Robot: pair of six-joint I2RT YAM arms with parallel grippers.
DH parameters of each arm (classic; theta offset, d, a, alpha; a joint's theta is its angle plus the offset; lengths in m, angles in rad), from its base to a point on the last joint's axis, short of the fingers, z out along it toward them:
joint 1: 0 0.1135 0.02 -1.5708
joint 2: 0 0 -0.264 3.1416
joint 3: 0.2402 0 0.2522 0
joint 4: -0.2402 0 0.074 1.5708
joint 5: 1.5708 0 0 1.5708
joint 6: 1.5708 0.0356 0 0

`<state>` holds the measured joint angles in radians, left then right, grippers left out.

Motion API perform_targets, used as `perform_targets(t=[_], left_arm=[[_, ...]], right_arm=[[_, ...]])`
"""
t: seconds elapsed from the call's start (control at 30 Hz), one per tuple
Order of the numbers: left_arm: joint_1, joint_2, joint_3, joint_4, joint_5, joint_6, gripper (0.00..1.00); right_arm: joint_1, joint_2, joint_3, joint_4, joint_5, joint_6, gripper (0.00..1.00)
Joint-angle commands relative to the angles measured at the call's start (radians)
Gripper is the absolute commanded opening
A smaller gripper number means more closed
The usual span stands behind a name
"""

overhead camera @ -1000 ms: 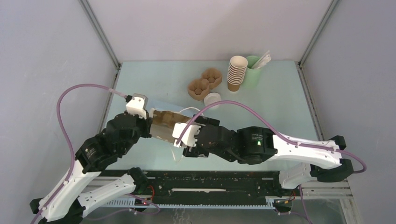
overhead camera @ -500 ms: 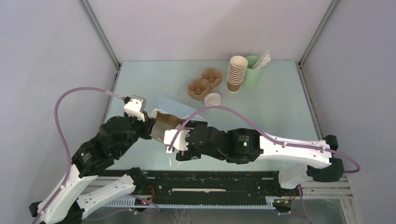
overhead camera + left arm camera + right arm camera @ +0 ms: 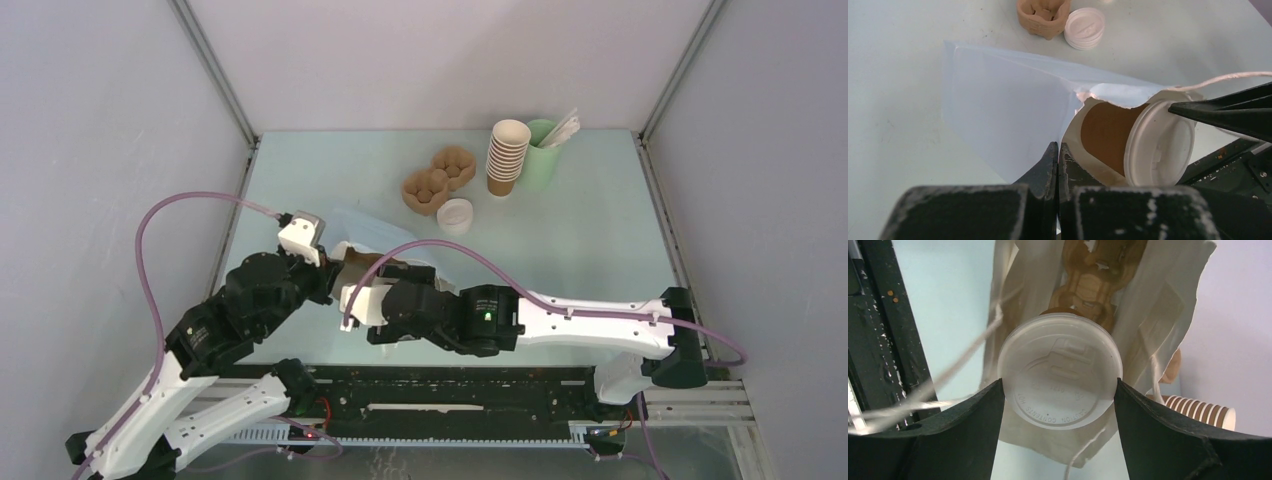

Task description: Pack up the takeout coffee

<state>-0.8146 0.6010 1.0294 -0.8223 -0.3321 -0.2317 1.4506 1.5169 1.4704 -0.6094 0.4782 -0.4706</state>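
At bag mouth, near table edge: left gripper (image 3: 1057,148) pinched shut on white paper bag (image 3: 998,95) rim. Right gripper (image 3: 1059,390) clamps lidded takeout coffee (image 3: 1105,132), base-first, partly inside. Insertion step. Next, likely: push deeper, level, then release.

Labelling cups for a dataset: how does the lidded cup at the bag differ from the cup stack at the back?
The takeout coffee is held sideways; the cup stack stands upright. The coffee wears a lid; the stack is lidless. The right tool grips the coffee at the mouth of the white paper bag; the stack stands free. Both are brown paper.
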Motion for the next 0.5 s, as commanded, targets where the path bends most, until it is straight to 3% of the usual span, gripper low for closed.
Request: perform_targets(t=[0.0, 0.47], left_arm=[[0.004, -0.005, -0.011, 0.066, 0.032, -0.004, 0.00], [0.002, 0.017, 0.019, 0.013, 0.046, -0.023, 0.00]], right_arm=[[0.014, 0.019, 0.010, 0.031, 0.060, -0.011, 0.64], [-0.030, -0.035, -0.093, 0.191, 0.043, 0.063, 0.64]])
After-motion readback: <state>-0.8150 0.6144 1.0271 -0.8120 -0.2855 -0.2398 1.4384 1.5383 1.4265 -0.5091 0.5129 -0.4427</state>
